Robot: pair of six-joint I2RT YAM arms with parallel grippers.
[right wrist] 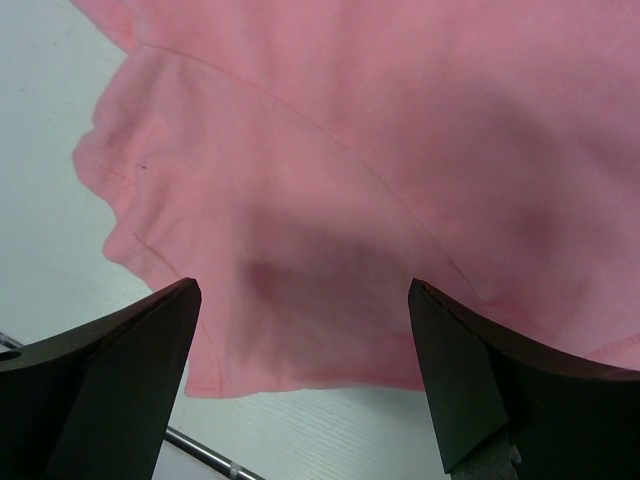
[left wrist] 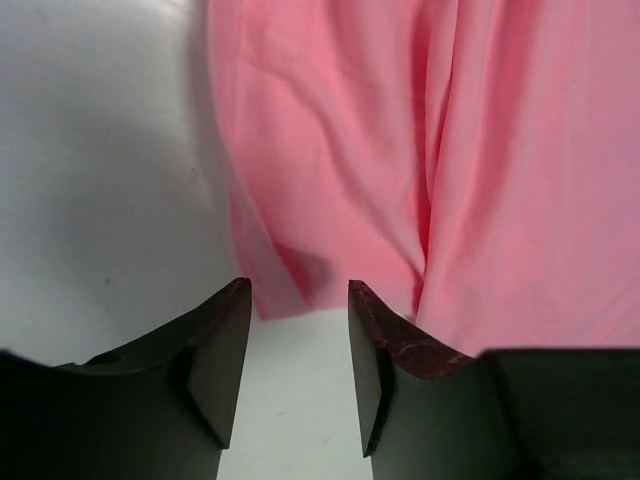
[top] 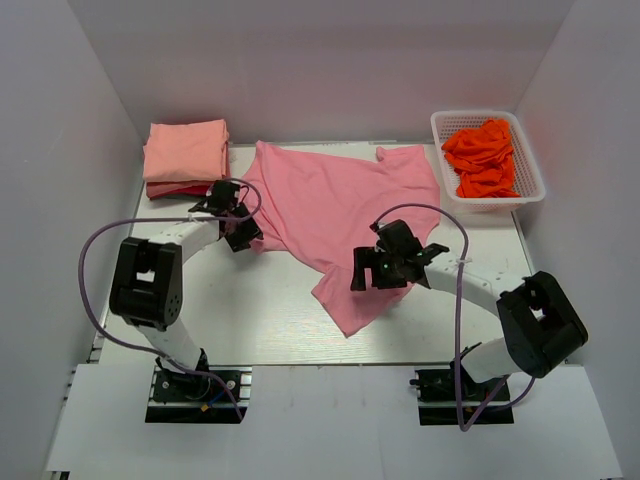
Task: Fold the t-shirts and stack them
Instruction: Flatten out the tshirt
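Note:
A rose-pink t-shirt (top: 335,205) lies spread and rumpled across the middle of the table. My left gripper (top: 243,236) is open and empty at the shirt's left edge; in the left wrist view a corner of the pink cloth (left wrist: 290,285) lies just beyond the fingertips (left wrist: 300,290). My right gripper (top: 362,270) is wide open and empty above the shirt's lower flap; the pink cloth (right wrist: 330,200) fills the right wrist view between and beyond the fingers. A folded salmon-peach shirt (top: 185,150) tops a stack at the back left. Orange-red shirts (top: 482,156) lie crumpled in the basket.
A white lattice basket (top: 530,170) stands at the back right. The folded stack shows a red layer (top: 170,189) underneath. White walls enclose the table on three sides. A purple cable (top: 95,260) loops beside the left arm.

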